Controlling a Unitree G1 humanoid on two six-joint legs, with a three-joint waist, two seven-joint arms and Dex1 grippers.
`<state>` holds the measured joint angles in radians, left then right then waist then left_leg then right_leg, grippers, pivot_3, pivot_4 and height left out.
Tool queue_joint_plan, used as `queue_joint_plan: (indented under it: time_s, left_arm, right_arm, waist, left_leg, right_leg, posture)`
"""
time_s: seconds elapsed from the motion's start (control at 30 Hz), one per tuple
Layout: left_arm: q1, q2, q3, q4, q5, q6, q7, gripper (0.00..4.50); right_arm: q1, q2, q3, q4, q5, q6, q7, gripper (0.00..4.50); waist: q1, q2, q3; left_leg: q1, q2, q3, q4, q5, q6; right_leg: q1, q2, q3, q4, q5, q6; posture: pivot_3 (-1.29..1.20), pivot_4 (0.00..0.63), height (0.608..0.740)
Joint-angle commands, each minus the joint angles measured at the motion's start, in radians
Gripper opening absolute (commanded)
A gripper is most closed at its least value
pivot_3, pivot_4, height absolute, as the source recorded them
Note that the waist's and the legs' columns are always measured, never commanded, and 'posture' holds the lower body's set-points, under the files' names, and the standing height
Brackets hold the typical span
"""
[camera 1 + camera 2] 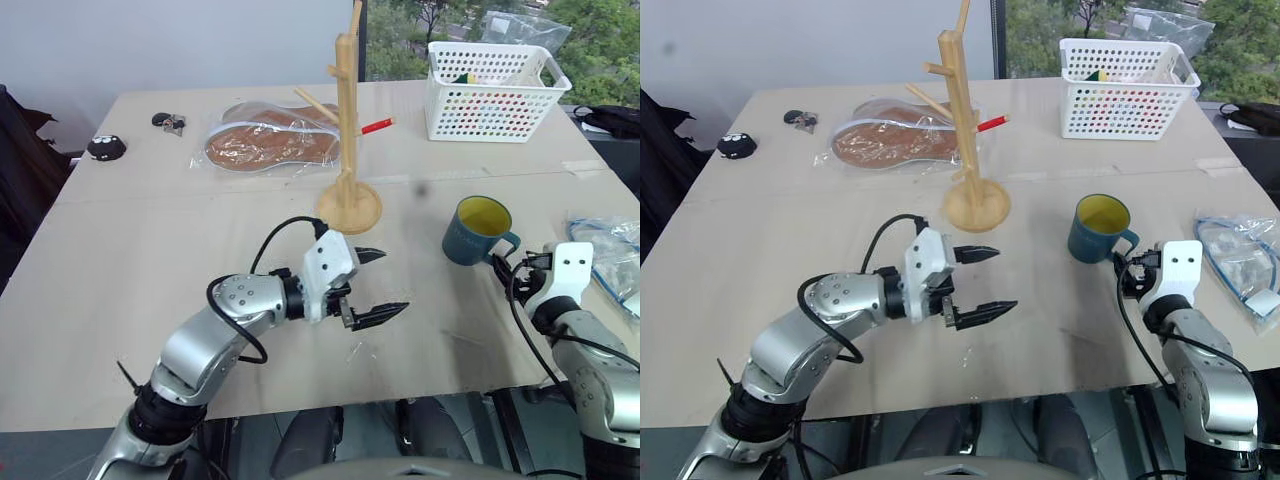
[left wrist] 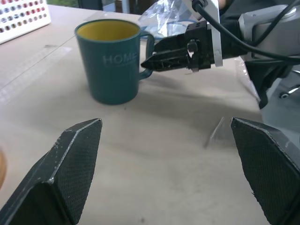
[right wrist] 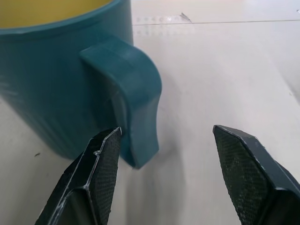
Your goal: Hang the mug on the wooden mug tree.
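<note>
The mug (image 1: 478, 231) stands upright on the bench (image 1: 150, 250), right of centre, with its handle (image 3: 133, 93) turned toward the robot's right side, out at about four o'clock from the cup body in the head view. That handle is the whole story here. The right gripper (image 3: 166, 159) sits right at it, fingers spread with nothing between them yet: in its wrist view one finger (image 3: 96, 173) is tucked just beside the lower end of the loop, close to the cup wall, while the other stands well clear on the open side. So the handle lies dead ahead of the fingers, a touch toward the near-cup finger, its long axis running top to bottom and across the closing line.

The right arm is plainly the nearer one. The left gripper (image 1: 372, 285) hovers mid-bench, at nine o'clock from the mug and well apart, fingers wide and empty, pointing toward the cup.

The wooden mug tree (image 1: 347, 120) stands at about nine to ten o'clock from the mug, pegs bare. By my reading, the next call is a small nudge in so the fingers straddle the loop before closing.
</note>
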<state>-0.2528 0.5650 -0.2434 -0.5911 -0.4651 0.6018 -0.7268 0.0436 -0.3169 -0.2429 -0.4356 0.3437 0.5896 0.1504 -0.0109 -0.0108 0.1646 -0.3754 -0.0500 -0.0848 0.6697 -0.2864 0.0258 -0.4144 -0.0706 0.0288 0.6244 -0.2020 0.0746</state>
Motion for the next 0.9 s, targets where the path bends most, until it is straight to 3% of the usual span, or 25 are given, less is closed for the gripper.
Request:
queue_joint_plan:
  time_s: [0.03,0.17,0.37,0.57,0.7,0.9]
  left_arm:
    - [-0.003,-0.001,0.021,-0.062,0.013,-0.039,0.005,4.5]
    - [-0.022,-0.017,0.008,-0.064,0.024,-0.036,0.019,4.5]
    - [-0.003,-0.027,0.009,-0.068,0.041,-0.051,0.029,4.5]
    - [0.062,-0.099,0.073,-0.046,0.041,-0.16,0.07,4.5]
    - [0.108,-0.16,0.118,-0.039,0.006,-0.201,0.087,4.5]
    - [0.154,-0.28,0.187,-0.039,0.028,-0.296,0.196,4.5]
  right_arm:
    - [-0.034,0.011,0.002,0.017,-0.002,-0.052,0.018,2.0]
    - [-0.058,0.016,0.012,0.055,-0.01,-0.075,0.033,0.12]
    - [-0.063,0.009,0.026,0.065,-0.013,-0.087,0.065,0.05]
    - [-0.179,-0.152,0.06,0.118,-0.006,-0.114,0.264,0.05]
    - [-0.383,-0.274,0.113,0.248,0.019,-0.159,0.494,0.05]
    - [-0.861,-0.356,0.284,0.743,-0.093,-0.425,0.874,0.05]
  waist:
    - [0.0,0.0,0.0]
    - [0.0,0.0,0.0]
    - [-0.001,0.0,0.0]
    - [-0.003,0.0,0.0]
    - [-0.007,0.001,0.0]
    - [-0.006,0.001,0.001]
  left_leg:
    - [0.0,0.0,0.0,0.0,0.0,0.0]
    - [0.0,0.0,0.0,0.0,0.0,0.0]
    - [0.0,0.0,0.0,0.0,0.0,0.0]
    - [0.0,-0.001,0.001,0.0,0.0,0.0]
    - [0.001,0.0,0.001,0.0,0.0,0.0]
    - [0.001,0.0,0.002,0.001,0.0,0.0]
  right_leg:
    - [0.0,0.0,0.0,0.0,0.0,0.0]
    - [0.0,0.0,0.0,0.0,0.0,0.0]
    - [0.0,0.0,0.0,0.0,0.0,0.0]
    - [0.0,0.0,0.0,0.0,0.0,0.0]
    - [0.001,0.0,0.0,0.0,0.0,0.0]
    - [0.001,0.0,0.0,-0.001,0.0,0.0]
  posture:
    - [0.0,0.15,0.74]
    - [0.0,0.15,0.74]
    - [0.0,0.15,0.74]
    - [0.0,0.15,0.74]
    - [0.0,0.15,0.74]
    - [0.0,0.15,0.74]
